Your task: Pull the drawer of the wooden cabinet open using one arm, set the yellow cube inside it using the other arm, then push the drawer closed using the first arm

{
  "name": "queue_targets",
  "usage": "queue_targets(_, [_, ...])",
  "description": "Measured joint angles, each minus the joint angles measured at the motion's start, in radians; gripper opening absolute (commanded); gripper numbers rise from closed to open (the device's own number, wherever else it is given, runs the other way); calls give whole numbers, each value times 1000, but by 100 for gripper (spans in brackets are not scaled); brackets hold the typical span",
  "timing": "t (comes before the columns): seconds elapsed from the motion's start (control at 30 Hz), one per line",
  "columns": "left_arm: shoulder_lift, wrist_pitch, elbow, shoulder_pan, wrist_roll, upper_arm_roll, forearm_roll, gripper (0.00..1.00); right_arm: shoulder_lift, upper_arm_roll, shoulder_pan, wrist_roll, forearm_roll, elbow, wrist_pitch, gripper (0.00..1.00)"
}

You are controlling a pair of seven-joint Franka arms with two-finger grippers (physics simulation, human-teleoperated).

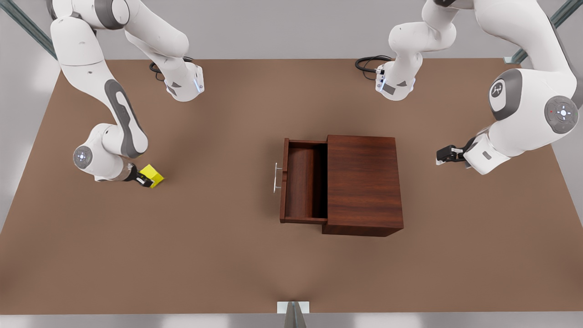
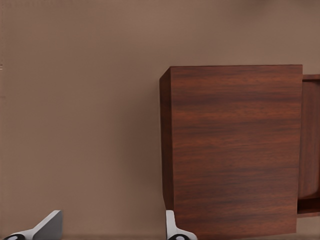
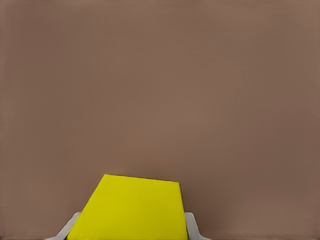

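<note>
The wooden cabinet [image 1: 363,182] stands mid-table, and its drawer [image 1: 304,182] is pulled out toward the front view's left, showing an empty inside and a silver handle [image 1: 276,177]. The yellow cube [image 1: 152,175] rests on the table at the front view's left. My right gripper [image 1: 145,178] is down over it and open, with one finger on each side of the cube [image 3: 132,210]. My left gripper [image 1: 444,155] waits open behind the cabinet at the front view's right. Its fingertips [image 2: 50,226] frame bare table by the cabinet's back [image 2: 232,150].
The brown table [image 1: 218,255] stretches wide around the cabinet. Both arm bases and black cables [image 1: 371,61] sit at the table's far edge. A metal post [image 1: 294,314] stands at the near edge.
</note>
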Motion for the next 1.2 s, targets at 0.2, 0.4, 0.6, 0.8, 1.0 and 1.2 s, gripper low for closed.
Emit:
queue_targets(0.2, [0, 2, 2, -3, 4, 0, 0, 100, -54, 56, 9, 13, 2, 187, -137, 53])
queue_targets(0.4, [0, 2, 2, -3, 7, -1, 0, 100, -50, 158, 6, 84, 1, 414, -342, 53])
queue_targets(0.6, [-3, -2, 0, -2, 9, -4, 0, 100, -44, 298, 7, 228, 0, 551, -483, 53])
queue_targets(0.8, [-4, -6, -2, -9, 10, -6, 0, 100, 1, 352, 170, 459, -7, 671, -548, 53])
queue_targets(1.0, [-4, -7, -1, -7, 10, -6, 0, 100, 64, 352, 365, 746, -28, 783, -566, 53])
queue_targets(1.2, [-4, -5, 0, -14, 9, -7, 5, 100, 226, 348, 569, 1068, -126, 1002, -565, 54])
